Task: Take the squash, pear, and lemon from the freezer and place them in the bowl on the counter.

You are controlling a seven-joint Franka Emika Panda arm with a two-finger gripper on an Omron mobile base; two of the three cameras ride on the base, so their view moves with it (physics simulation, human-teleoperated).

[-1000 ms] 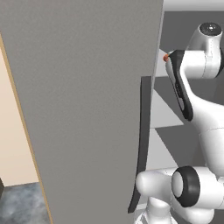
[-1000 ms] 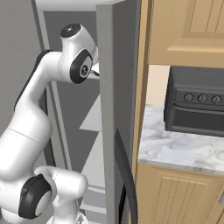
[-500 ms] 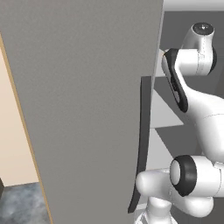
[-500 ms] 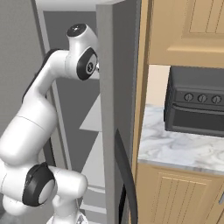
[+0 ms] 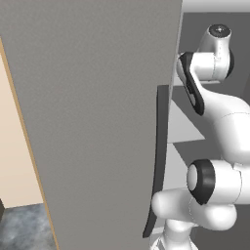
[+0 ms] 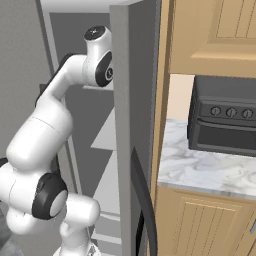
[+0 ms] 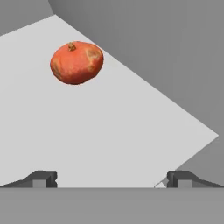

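Note:
An orange-red round squash (image 7: 77, 62) with a small stem lies on a pale grey freezer shelf (image 7: 131, 144), up and to the left in the hand view. My gripper (image 7: 113, 179) is open, its two dark fingertips (image 7: 43, 178) wide apart with nothing between them, well short of the squash. The freezer door (image 5: 97, 122) stands open, and the white arm (image 6: 75, 75) reaches past it into the freezer. The pear, the lemon and the bowl are out of view. The marble counter (image 6: 200, 170) lies to the right of the freezer.
The door's long dark handle (image 5: 158, 161) hangs close beside the arm, and the door's edge (image 6: 125, 100) stands at its right. Grey inner shelves (image 6: 107, 135) are stacked below the hand. A dark toaster oven (image 6: 225, 122) sits on the counter above wooden cabinets (image 6: 200, 225).
The arm's upper joint has risen and swung further into the freezer. The jaws have stayed wide open.

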